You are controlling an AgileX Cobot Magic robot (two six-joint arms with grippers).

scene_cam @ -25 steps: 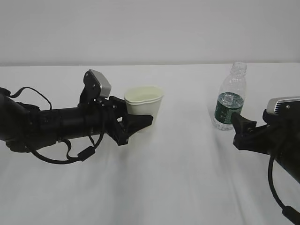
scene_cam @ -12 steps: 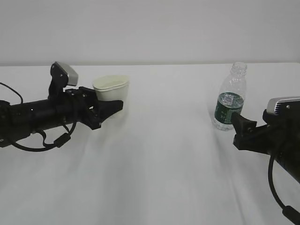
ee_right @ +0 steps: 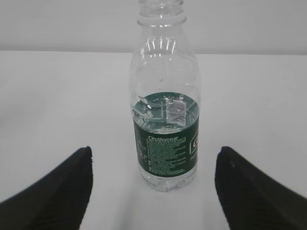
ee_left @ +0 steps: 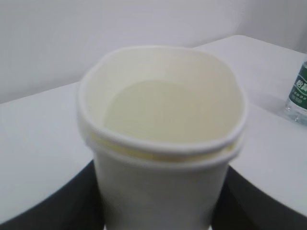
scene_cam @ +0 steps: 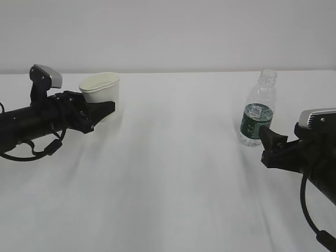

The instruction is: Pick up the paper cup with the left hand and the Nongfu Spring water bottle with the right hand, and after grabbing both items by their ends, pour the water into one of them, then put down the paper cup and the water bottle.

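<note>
White paper, tapered and cream inside, the small paper cup (scene_cam: 101, 90) sits upright between the black fingers of the left gripper (scene_cam: 100, 109), squeezed out of round, at the far left over the white table (scene_cam: 173, 173). The small clear ribbed C'estbon water bottle (scene_cam: 257, 110), green-labelled and capless, stands on the table's right with water (ee_right: 165, 125) low inside; the right gripper (ee_right: 153, 184) is spread wide just before it, apart.

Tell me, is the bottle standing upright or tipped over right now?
Upright. The C'estbon water bottle stands on its base on the table, uncapped neck pointing up, between the open right gripper's fingers, untouched.
</note>
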